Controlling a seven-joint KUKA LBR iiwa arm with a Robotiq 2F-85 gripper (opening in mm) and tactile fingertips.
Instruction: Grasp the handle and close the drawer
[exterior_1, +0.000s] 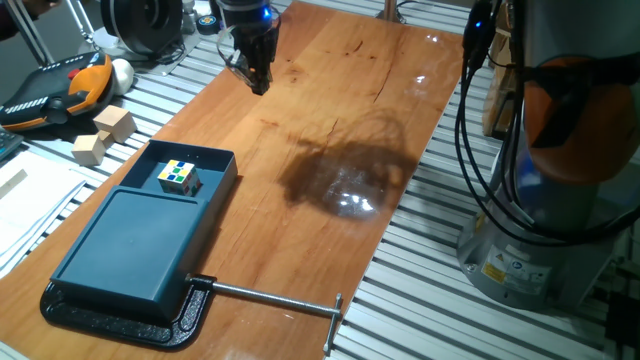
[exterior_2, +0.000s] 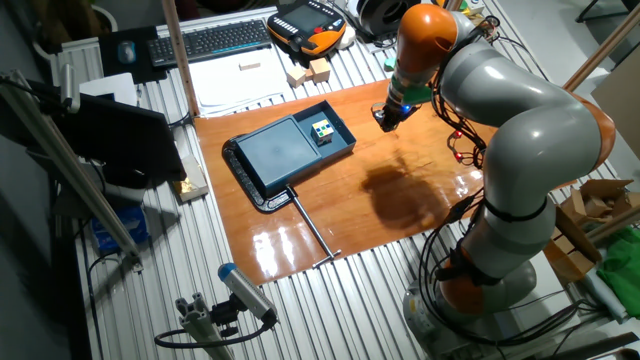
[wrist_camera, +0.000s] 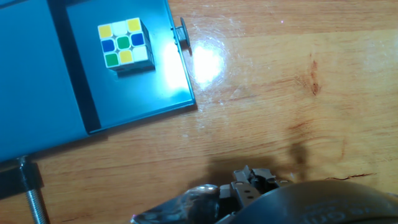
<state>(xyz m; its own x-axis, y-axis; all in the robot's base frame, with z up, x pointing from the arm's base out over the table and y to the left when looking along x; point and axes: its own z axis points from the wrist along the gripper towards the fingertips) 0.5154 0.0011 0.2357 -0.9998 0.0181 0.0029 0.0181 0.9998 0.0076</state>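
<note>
The flat dark teal box (exterior_1: 125, 250) lies at the near left of the wooden board. Its drawer (exterior_1: 205, 172) stands pulled out at the far end, with a multicoloured puzzle cube (exterior_1: 178, 176) in it. The handle (exterior_1: 195, 150) is the small knob on the drawer's far end. In the hand view the drawer (wrist_camera: 118, 87), the cube (wrist_camera: 124, 42) and the handle lie at the upper left. My gripper (exterior_1: 259, 84) hangs above the board beyond the drawer, apart from the handle, with its fingers together and nothing in them. It also shows in the other fixed view (exterior_2: 383, 122).
A black clamp (exterior_1: 150, 315) grips the box's near end, and its steel rod (exterior_1: 275, 297) with a crossbar tip points right along the board's front. Wooden blocks (exterior_1: 103, 135) and a teach pendant (exterior_1: 60, 90) lie off the board to the left. The arm's base (exterior_1: 545, 230) stands at right.
</note>
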